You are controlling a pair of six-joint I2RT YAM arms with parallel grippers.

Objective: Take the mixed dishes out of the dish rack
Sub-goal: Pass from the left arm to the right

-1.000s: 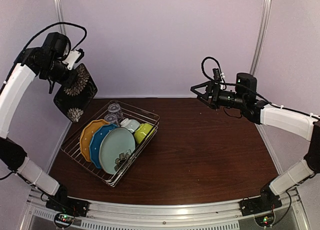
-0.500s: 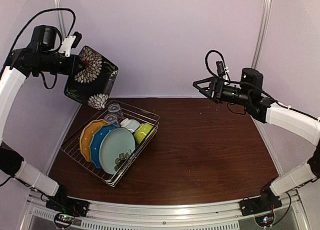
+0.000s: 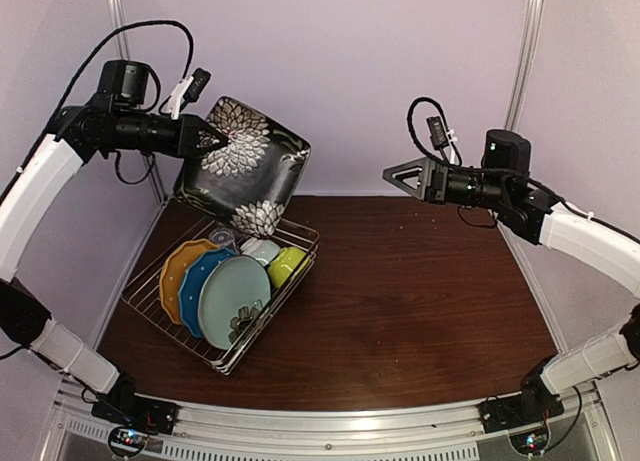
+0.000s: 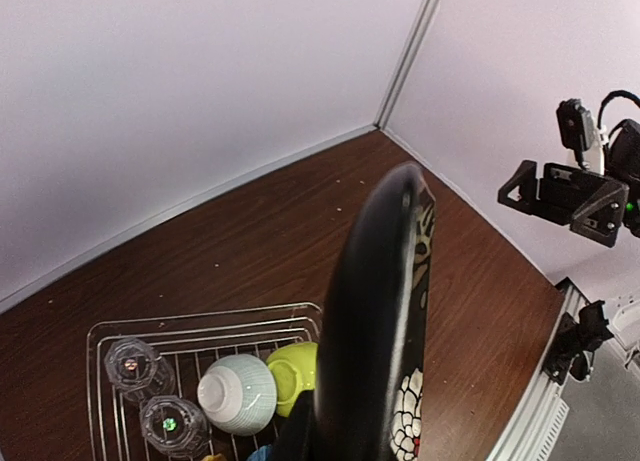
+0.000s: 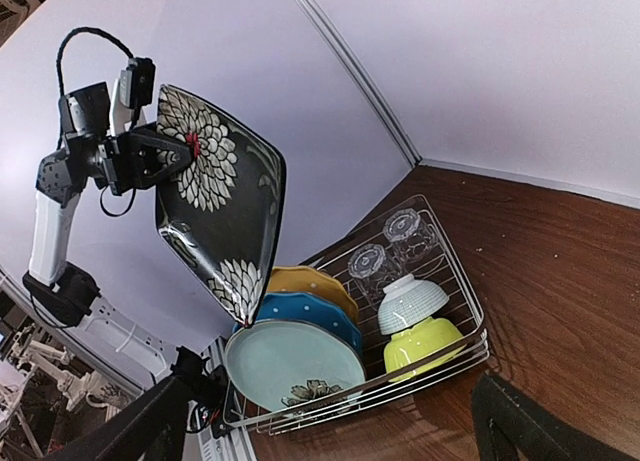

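Rack (image 3: 142,299) — three plates (image 5: 290,366), two bowls (image 5: 413,301), two glasses (image 5: 405,226) inside.

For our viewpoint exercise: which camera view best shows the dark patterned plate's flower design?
Right wrist: the dark patterned plate faces it, whole. Top external shows its face too, smaller. Left wrist sees it edge-on.

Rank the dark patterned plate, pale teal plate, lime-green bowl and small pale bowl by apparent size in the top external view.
1. dark patterned plate, though held up nearer the camera, which inflates it.
2. pale teal plate.
3. lime-green bowl and small pale bowl: too alike to rank, the pale one partly hidden.
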